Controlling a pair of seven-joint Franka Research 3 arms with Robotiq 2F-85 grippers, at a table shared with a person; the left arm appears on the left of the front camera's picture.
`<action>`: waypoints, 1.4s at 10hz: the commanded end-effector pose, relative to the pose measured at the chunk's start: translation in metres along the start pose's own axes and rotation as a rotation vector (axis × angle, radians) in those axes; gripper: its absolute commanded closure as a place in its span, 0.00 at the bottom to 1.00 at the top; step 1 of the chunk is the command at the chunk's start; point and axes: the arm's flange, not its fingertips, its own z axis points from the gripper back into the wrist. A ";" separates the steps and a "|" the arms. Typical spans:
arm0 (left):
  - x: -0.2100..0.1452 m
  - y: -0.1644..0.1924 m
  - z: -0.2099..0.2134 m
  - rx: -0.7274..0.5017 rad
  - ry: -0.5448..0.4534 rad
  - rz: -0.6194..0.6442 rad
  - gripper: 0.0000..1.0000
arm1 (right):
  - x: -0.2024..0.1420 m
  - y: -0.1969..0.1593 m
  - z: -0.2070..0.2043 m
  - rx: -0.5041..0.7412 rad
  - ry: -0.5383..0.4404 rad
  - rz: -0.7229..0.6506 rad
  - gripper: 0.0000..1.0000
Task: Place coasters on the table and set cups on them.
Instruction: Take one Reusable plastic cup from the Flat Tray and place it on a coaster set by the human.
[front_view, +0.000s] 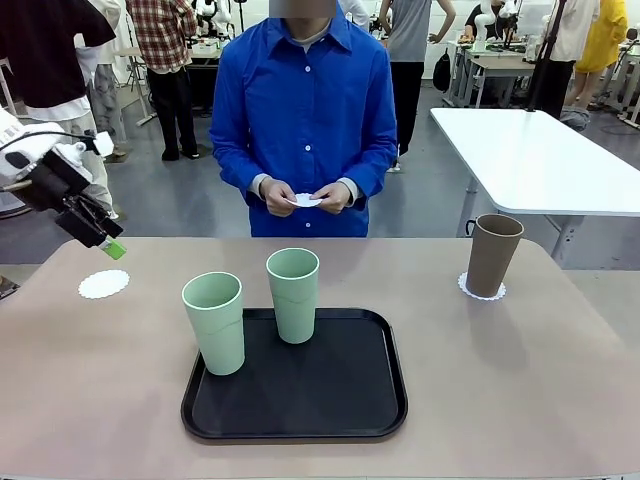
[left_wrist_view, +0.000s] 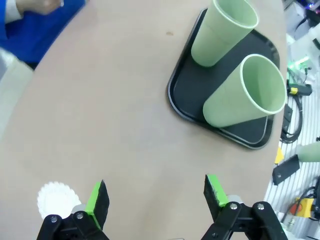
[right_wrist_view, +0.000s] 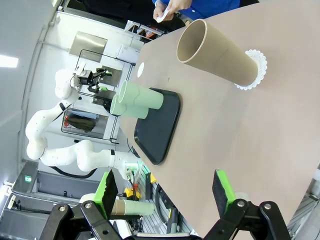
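Two mint green cups (front_view: 215, 322) (front_view: 293, 294) stand upright on a black tray (front_view: 340, 400). The brown cup (front_view: 493, 255) stands on a white coaster (front_view: 481, 292) at the table's right. Another coaster (front_view: 104, 284) lies bare on the beige table (front_view: 520, 380) at the left. The person holds a third coaster (front_view: 305, 200) in both hands. My left gripper (front_view: 108, 242) hovers open well above and behind the left coaster (left_wrist_view: 56, 198), its fingers empty. My right gripper (right_wrist_view: 165, 192) is open above the table's edge, apart from the brown cup (right_wrist_view: 215, 50).
A white table (front_view: 540, 160) stands behind at the right. The person in a blue shirt (front_view: 300, 110) stands at the far edge, centre. Bare tabletop lies between the tray and the brown cup.
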 end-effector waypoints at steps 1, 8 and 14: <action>-0.017 0.015 -0.020 -0.103 -0.144 -0.086 0.00 | 0.000 0.002 0.001 -0.014 0.008 -0.004 0.00; -0.072 0.005 -0.082 -0.470 -0.428 -0.380 0.00 | 0.000 0.002 0.001 -0.014 0.008 -0.004 0.00; -0.072 -0.002 -0.092 -0.468 -0.454 -0.404 0.00 | 0.000 0.002 0.001 -0.014 0.008 -0.004 0.00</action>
